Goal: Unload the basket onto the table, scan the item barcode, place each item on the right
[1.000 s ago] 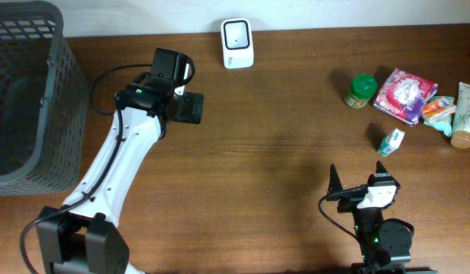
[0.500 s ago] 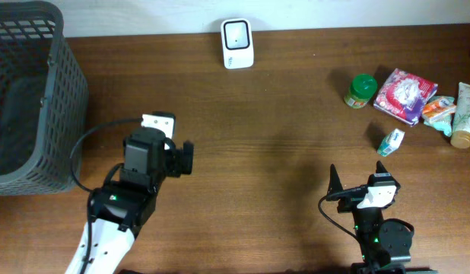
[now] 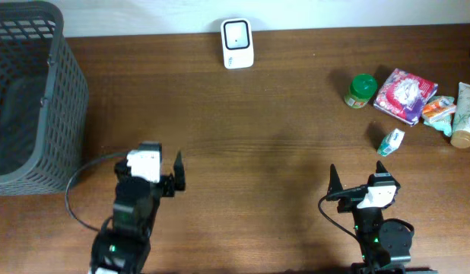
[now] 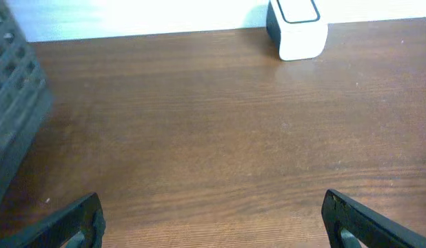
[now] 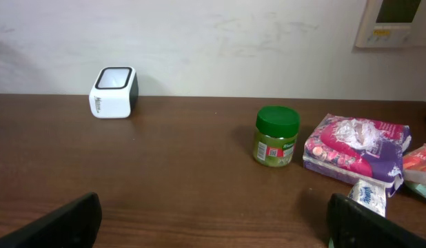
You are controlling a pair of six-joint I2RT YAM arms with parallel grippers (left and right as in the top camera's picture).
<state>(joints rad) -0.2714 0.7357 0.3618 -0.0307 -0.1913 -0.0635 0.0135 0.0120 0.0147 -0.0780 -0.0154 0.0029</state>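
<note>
The white barcode scanner (image 3: 237, 43) stands at the table's far edge and also shows as the scanner (image 4: 296, 27) and the scanner (image 5: 114, 91) in the wrist views. Several items lie at the right: a green-lidded jar (image 3: 361, 90), a pink and purple packet (image 3: 404, 95), and a small white and green box (image 3: 391, 141). My left gripper (image 3: 155, 169) is near the front left, open and empty (image 4: 213, 224). Over bare wood at the front right, my right gripper (image 3: 357, 186) is open and empty (image 5: 213, 220). The small box (image 5: 370, 196) lies just ahead of its right finger.
A dark mesh basket (image 3: 30, 99) fills the far left corner, and its wall (image 4: 13, 103) shows in the left wrist view. A tube (image 3: 465, 114) and an orange and teal pack (image 3: 439, 110) lie by the right edge. A wall runs behind the table.
My left arm has drawn back from near the scanner to the front left of the table, its jaws open throughout. The right arm and the items have not moved.
</note>
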